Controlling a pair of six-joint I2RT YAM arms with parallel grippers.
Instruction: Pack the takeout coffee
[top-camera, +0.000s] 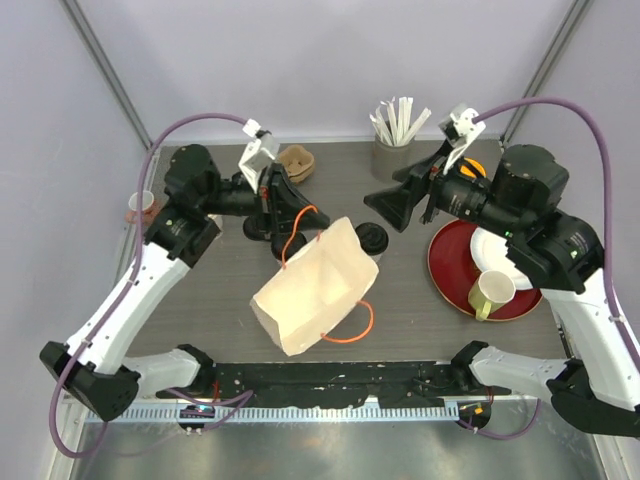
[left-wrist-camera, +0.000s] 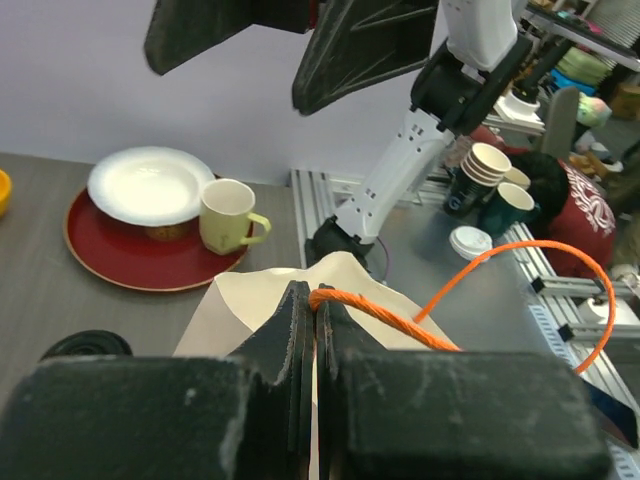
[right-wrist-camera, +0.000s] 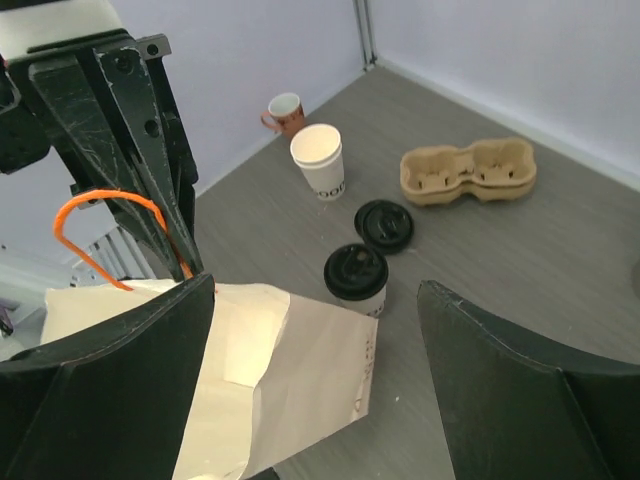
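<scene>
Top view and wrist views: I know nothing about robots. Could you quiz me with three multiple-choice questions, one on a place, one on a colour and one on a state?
1. Where does the lidded cup stand?
A on the table beside the bag
B inside the bag
C on a plate

2. What colour is each bag handle?
A blue
B green
C orange

3. The left end effector is:
A wide open
B shut on a handle
C shut on a cup

Answers:
1 A: the cup stands on the table at the bag's edge.
2 C: both cord loops are orange.
3 B: it pinches the orange cord.
</scene>
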